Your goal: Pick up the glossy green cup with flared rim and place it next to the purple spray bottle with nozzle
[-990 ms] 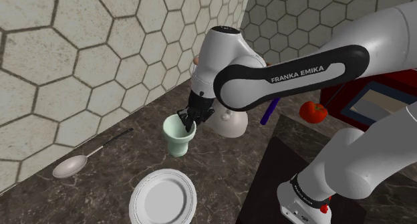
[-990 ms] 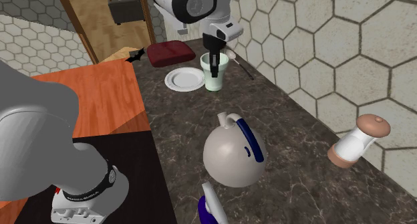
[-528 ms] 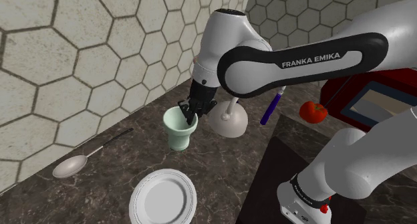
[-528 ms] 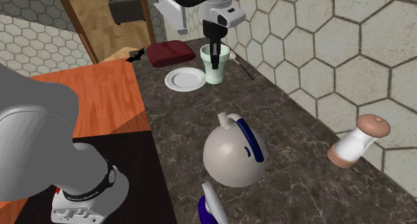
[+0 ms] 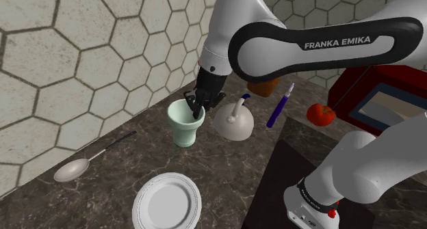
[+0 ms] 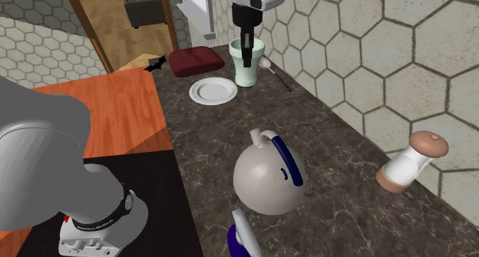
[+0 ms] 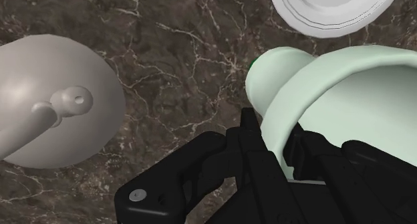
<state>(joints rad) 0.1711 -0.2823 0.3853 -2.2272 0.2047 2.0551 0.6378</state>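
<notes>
Presently: claw clamped on rim wall of pale green flared cup, one finger inside, one outside. Cup upright over dark marble counter, near white plate and spoon. Base is clear of counter. Round grey jug stands between cup and purple spray bottle; cup well apart from bottle.
</notes>
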